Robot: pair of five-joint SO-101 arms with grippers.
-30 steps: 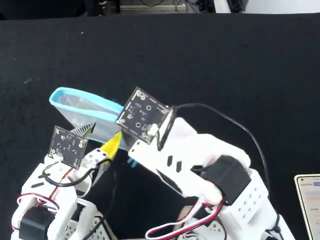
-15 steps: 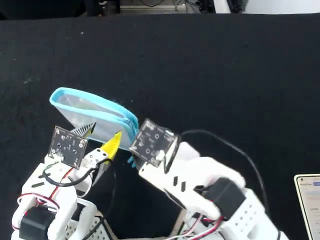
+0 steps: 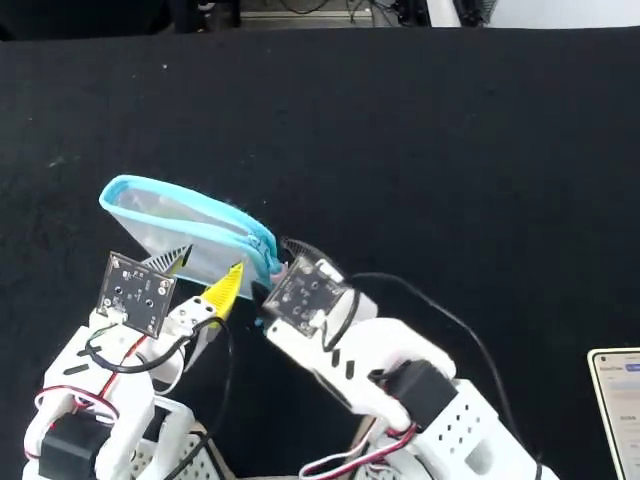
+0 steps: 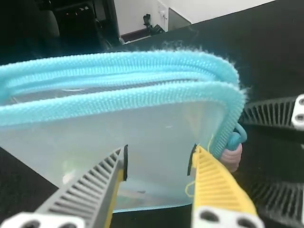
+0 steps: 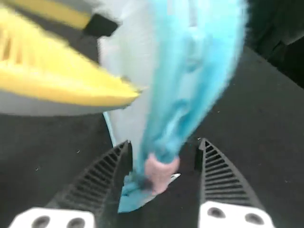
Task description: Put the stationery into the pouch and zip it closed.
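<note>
The pouch (image 3: 180, 225), clear with a fluffy blue zip edge, is held over the table's left. In the left wrist view my left gripper (image 4: 159, 160) is part open, and its grey and yellow fingertips hold the pouch up by its clear body (image 4: 156, 128). A pink zip pull (image 4: 231, 159) hangs at the pouch's corner. In the right wrist view my right gripper (image 5: 164, 146) is open, its black fingers on either side of that pink pull (image 5: 160, 172) without pinching it. The left gripper's yellow finger (image 5: 61, 80) lies close beside it. What the pouch holds cannot be made out.
Both arms crowd the front left of the black table, my left gripper (image 3: 203, 272) and the right arm's wrist board (image 3: 305, 295) nearly touching. A phone (image 3: 620, 400) lies at the front right edge. Behind and to the right of the pouch is bare black cloth.
The right arm has pulled back and down from over the pouch's top edge to its near corner, at the zip pull. The left arm and pouch have stayed put.
</note>
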